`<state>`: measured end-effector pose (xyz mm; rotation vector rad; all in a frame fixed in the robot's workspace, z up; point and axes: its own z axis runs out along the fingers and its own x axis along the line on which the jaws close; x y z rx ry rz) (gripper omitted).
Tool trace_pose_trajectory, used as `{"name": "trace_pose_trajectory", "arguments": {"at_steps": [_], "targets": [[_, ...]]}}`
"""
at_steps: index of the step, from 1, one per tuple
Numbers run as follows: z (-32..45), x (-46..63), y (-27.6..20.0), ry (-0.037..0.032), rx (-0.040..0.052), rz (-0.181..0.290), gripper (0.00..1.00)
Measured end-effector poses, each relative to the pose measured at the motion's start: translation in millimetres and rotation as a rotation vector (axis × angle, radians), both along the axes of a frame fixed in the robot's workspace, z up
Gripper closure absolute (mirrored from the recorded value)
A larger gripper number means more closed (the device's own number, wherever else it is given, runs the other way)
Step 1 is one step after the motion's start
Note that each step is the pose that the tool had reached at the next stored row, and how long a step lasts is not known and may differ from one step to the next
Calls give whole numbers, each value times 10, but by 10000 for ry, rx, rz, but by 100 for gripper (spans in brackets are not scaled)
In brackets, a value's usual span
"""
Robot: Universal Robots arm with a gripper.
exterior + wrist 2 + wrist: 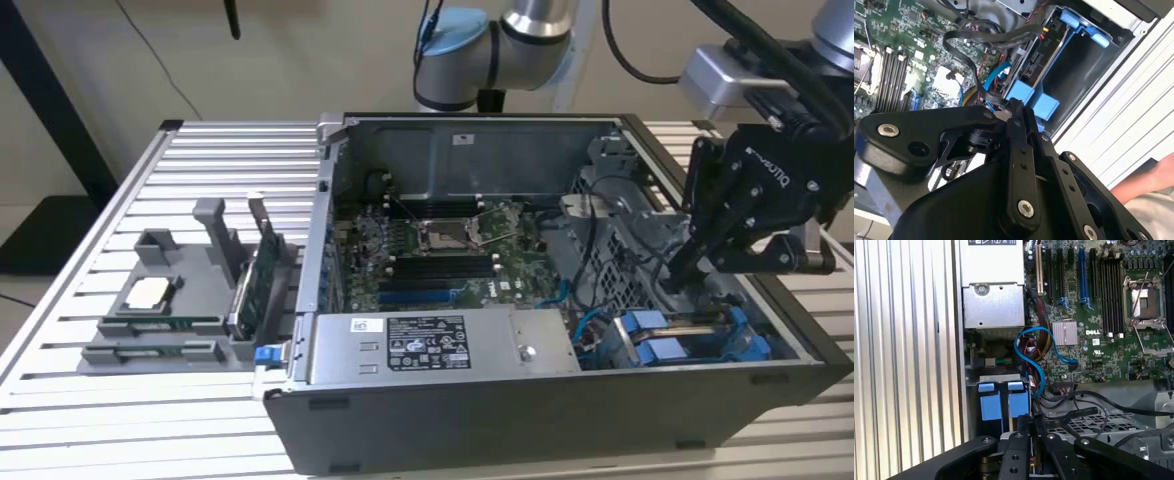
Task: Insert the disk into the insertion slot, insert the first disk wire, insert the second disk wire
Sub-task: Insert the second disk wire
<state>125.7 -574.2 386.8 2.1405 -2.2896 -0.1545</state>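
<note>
The gripper [687, 272] hangs inside the case [441, 420] just above the slot [694, 340]; its fingers are pressed together, seemingly pinching a black wire [985, 37] end, though what it clamps I cannot tell for sure; the disk looks seated between the blue tabs [1001, 405]. A skewed plug could jam, or the blue cable [1036, 357] snag

Insertion slot [694, 345]: dark grey metal bay with bright blue rails and tabs, in the computer case's [534, 420] corner, beside the power supply [441, 345]; also in the second wrist view [1074, 75].
</note>
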Motion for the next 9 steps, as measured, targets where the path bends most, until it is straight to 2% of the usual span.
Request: {"name": "trace_pose_trajectory", "arguments": {"at_steps": [5, 7, 9], "targets": [[0, -1, -1, -17, 8, 0, 84], [-5, -8, -13, -112, 14, -1, 84], [-8, -23, -36, -242, 26, -1, 84]]}}
